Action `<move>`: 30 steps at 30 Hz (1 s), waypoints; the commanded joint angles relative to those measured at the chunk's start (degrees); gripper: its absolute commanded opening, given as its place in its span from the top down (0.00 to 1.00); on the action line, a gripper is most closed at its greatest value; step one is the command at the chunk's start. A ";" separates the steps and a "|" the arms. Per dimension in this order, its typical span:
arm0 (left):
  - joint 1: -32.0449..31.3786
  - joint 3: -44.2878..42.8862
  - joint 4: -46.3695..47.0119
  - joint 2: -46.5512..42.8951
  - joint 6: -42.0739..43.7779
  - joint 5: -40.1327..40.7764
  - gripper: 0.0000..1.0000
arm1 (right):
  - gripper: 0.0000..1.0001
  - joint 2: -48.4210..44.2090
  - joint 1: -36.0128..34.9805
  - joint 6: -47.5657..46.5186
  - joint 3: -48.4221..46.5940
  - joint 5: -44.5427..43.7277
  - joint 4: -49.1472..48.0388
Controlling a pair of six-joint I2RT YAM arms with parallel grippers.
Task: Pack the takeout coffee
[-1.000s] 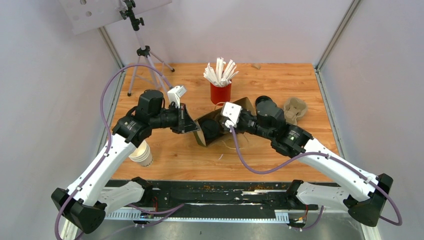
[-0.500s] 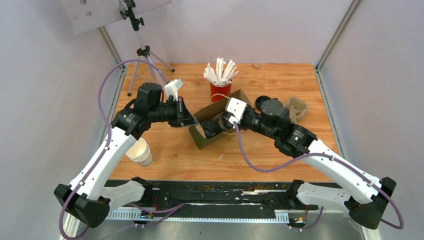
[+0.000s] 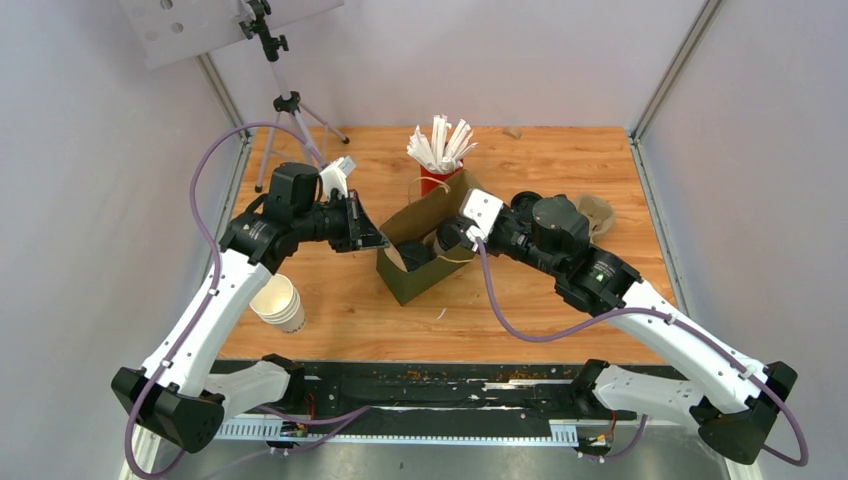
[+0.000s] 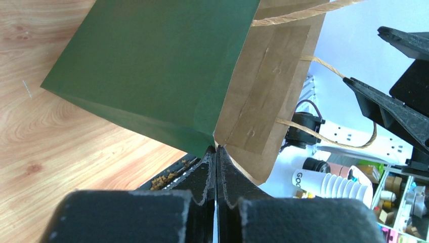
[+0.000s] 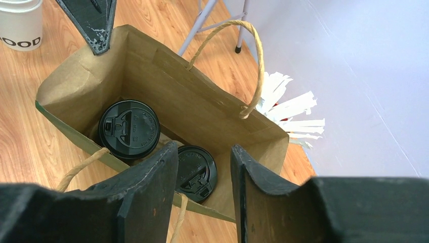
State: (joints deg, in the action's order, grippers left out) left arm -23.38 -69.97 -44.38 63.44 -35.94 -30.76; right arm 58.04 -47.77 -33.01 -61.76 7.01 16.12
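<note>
Two lidded takeout coffee cups [image 5: 129, 129] sit inside the green paper bag [image 3: 425, 280]. The left jaws pinch the bag's rim tightly; the right jaws hang half-spread, empty, above its mouth. Packing looks essentially done; only releasing the bag seems left.

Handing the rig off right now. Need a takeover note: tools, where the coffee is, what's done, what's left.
Left tool: shut on the rim of the green bag, holding its mouth open.
Right tool: open and empty, above the bag's mouth.
Coffee: first lidded cup and second lidded cup sit inside the bag, lids up.
Done: both cups are in.
Left: probably lift the right tool clear, then let go of the rim.
</note>
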 commanded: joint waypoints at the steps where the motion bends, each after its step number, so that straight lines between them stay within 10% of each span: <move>1: 0.94 -2.16 -0.36 0.30 -0.89 1.33 1.00 | 0.56 -0.77 0.67 2.60 -0.32 0.16 -2.18; 30: 2.55 -4.86 4.25 1.32 -0.25 5.76 0.84 | 0.39 3.54 1.23 20.14 -4.64 -3.67 -5.86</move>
State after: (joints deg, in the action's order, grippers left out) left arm -21.23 -72.82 -44.03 64.90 -35.97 -25.12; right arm 59.11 -46.74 -16.43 -62.35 4.51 13.91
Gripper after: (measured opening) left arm 0.161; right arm 0.605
